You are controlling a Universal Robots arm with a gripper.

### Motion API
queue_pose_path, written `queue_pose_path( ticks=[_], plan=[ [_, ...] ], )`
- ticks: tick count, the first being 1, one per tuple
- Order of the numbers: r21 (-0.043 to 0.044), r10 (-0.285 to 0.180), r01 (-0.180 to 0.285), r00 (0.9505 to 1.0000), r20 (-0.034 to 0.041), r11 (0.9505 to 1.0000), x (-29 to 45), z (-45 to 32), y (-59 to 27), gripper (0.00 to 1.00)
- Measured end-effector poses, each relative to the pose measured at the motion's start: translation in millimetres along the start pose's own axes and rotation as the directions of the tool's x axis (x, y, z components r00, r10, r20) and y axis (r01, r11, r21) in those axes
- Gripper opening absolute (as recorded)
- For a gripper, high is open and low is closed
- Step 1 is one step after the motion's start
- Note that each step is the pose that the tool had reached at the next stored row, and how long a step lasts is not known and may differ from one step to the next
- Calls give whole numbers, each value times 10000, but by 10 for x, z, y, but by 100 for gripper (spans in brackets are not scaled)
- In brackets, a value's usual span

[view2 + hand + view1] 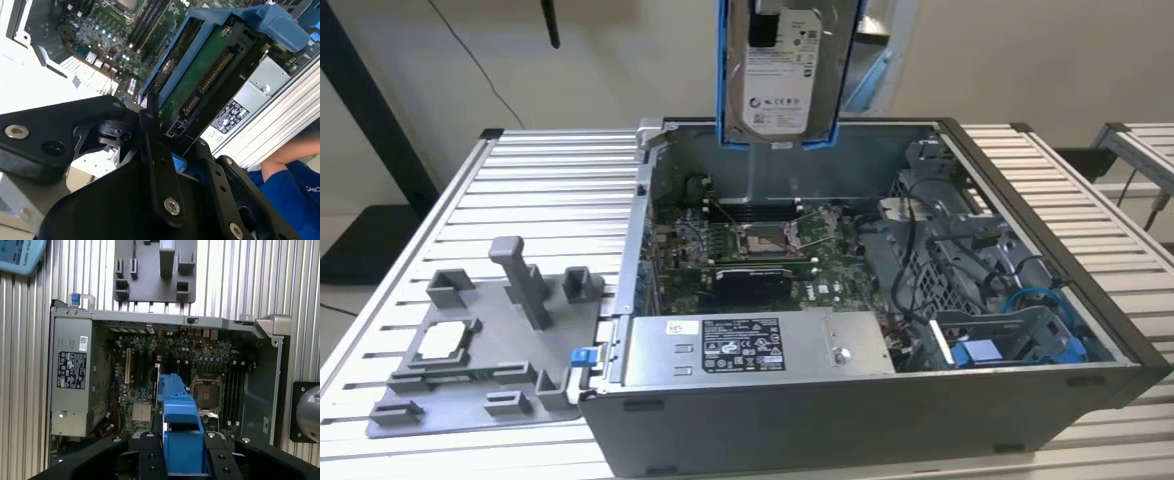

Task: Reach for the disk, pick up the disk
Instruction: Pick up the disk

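My hand (175, 150) grips the disk (781, 70) by its blue frame, upright above the open computer case (1067, 385); I judge a straight, steady lift avoids snagging.

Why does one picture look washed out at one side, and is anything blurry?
In the second wrist view the pale area beside the open computer case is blown out to plain white, and the black tool parts close to the lens look soft. In the exterior view the light is even, and the disk reads clearly above the case.
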State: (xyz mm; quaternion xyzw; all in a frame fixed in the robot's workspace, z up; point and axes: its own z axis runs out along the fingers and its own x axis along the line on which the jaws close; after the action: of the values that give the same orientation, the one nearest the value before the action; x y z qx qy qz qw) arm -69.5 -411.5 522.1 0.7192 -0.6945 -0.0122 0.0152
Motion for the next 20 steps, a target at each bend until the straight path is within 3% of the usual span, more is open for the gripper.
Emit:
queue_pose_path(
  ticks=[20],
  plan=[
    [-91,-1,1,10000,5,10000,379,-16,-492,0]
  ],
)
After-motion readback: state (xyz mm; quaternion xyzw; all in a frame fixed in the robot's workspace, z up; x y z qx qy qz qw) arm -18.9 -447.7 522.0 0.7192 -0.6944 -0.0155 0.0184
